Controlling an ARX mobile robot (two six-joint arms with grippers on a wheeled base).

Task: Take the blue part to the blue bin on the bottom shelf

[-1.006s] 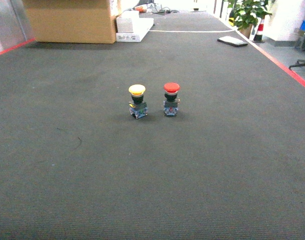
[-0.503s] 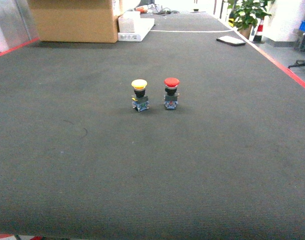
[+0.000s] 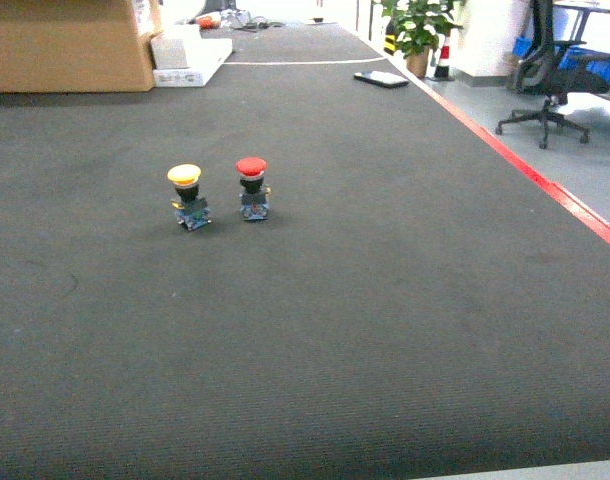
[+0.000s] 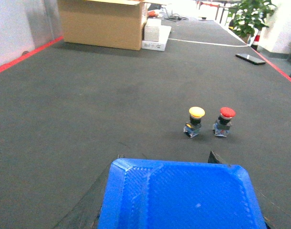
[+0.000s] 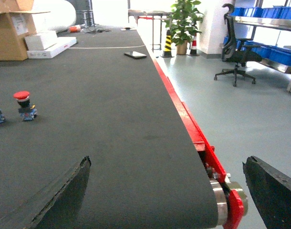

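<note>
1. Since half a second ago the head view has swung to the right: the yellow button [image 3: 185,195] and the red button [image 3: 252,188] now sit left of centre, and an office chair [image 3: 547,75] has come into sight.
2. At far left a cardboard box [image 3: 60,45] stands on the dark ribbed surface [image 3: 365,300], with flat white boxes [image 3: 190,55] just beside it.
3. The two buttons stand upright, near each other but apart.
4. The left end effector [image 4: 165,164] holds the blue part [image 4: 179,195] between its dark fingers [image 4: 213,157], close under the left wrist camera.
5. A flat dark slab [image 3: 382,79] lies near the surface's far right edge, by a potted plant [image 3: 417,25].
6. A red strip [image 3: 545,185] borders the surface on the right; beyond it is grey floor [image 5: 260,119].
7. The right end effector [image 5: 167,162] is spread wide with nothing in it, over the surface's end roller [image 5: 222,198].
8. Blue bins [image 5: 279,55] sit on a steel rack [image 5: 265,19] at far right.
</note>
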